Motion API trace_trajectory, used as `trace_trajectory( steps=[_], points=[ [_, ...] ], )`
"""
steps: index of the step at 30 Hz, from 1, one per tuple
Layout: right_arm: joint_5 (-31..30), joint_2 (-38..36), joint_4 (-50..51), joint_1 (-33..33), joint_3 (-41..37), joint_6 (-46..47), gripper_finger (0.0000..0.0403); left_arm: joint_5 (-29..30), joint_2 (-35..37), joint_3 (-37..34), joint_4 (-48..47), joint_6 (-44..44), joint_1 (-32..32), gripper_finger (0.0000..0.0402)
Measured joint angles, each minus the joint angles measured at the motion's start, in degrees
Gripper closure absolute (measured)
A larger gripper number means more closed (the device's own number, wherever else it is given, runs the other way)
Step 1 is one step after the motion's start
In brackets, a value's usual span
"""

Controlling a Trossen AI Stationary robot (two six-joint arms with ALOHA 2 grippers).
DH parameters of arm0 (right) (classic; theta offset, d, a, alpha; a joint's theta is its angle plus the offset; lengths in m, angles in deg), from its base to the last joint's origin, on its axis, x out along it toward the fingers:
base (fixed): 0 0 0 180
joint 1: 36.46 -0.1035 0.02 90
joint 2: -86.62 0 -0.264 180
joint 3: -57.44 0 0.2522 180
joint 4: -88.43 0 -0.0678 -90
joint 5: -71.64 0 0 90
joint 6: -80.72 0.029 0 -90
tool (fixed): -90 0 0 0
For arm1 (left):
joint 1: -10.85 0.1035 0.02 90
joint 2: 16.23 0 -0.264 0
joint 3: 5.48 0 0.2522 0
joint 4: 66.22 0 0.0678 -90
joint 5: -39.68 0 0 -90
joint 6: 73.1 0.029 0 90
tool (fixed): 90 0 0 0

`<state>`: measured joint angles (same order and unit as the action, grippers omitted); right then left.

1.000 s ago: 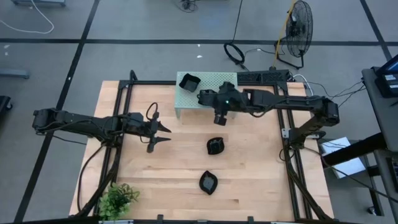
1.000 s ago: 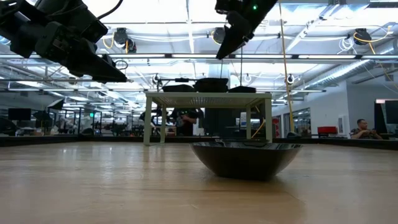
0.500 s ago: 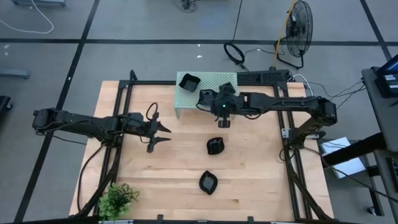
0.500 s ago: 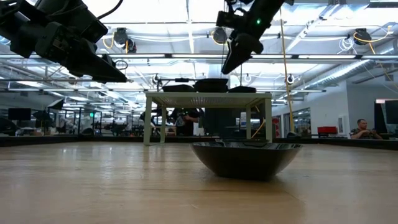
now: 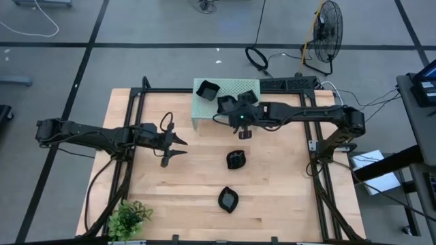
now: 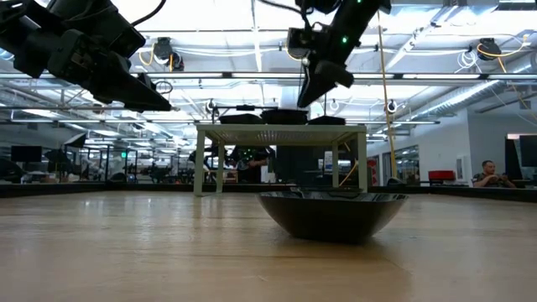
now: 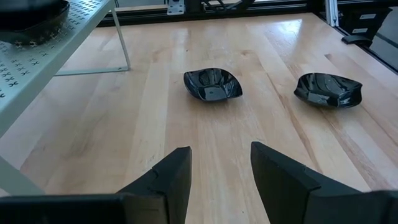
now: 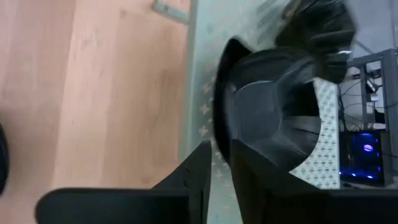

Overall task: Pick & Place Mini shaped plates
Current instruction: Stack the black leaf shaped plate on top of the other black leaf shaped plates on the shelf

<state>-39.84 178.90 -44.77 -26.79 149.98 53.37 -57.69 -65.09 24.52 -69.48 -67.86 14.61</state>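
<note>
Plates of glossy black are lying on the tabletop (image 5: 272,204), one near (image 5: 228,199), one farther (image 5: 236,160); likely rigid, slick, breakable, best pinched at the rim. Left end effector (image 5: 178,148) is hovering open, empty. Right end effector (image 8: 217,165) is closing over a plate (image 8: 273,118) on the green stand (image 5: 235,87).

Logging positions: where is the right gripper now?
High view: the right gripper is above the front edge of the pale green stand, with the nearest floor-level plate just in front.

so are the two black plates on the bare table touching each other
Apart. The left wrist view shows bare wood between the two plates; the high view agrees.
</note>
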Motion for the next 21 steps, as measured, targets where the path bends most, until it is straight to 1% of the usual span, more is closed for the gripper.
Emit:
trace_trajectory(
  steps=[5,9,11,14,17,21],
  points=[
    [-1.7,-0.1,-1.7,-0.2,-0.1,-2.0,0.0381,0.0,0.0,0.0,0.0,0.0,0.0,0.0231],
    [-8.7,0.1,-6.9,-0.2,-0.1,2.0,0.0393,0.0,0.0,0.0,0.0,-0.1,0.0,0.0231],
    [-10.4,-0.1,-9.8,0.2,-0.1,5.0,0.0391,0.0,0.0,0.0,0.0,-0.1,0.0,0.0231],
    [-9.9,0.0,-10.4,1.8,0.0,9.7,0.0373,0.0,0.0,0.0,0.0,-0.2,0.0,0.0231],
    [-8.7,0.0,-7.3,4.3,0.0,17.2,0.0344,0.0,0.0,0.0,0.0,-0.2,0.0,0.0231],
    [-0.2,0.0,-3.9,7.8,0.0,25.3,0.0310,0.0,0.0,0.0,0.0,-0.2,0.0,0.0231]
  ],
)
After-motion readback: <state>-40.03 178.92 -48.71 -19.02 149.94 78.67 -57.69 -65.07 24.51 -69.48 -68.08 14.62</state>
